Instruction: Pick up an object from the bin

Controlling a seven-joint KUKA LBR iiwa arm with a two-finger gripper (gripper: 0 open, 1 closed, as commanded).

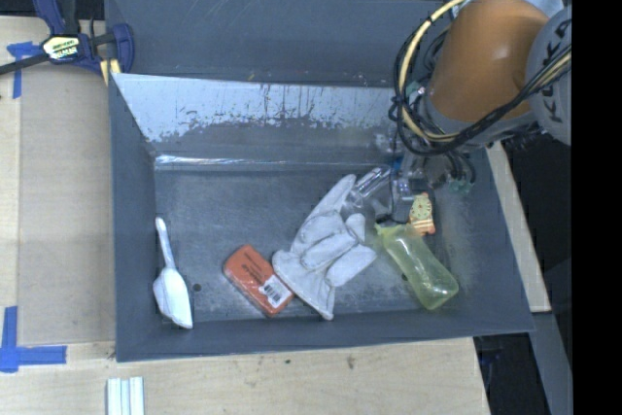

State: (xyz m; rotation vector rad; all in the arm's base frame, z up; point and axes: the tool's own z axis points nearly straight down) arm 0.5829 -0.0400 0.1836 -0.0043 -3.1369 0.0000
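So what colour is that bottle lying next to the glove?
The bottle is yellowish green and a bit see-through, seen best in the camera view.

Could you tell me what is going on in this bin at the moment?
A robot arm's gripper is low in the right part of the grey bin, between a pale glove and the top of a yellow-green bottle. Whether it grips anything is unclear. A white spoon and an orange block lie further left.
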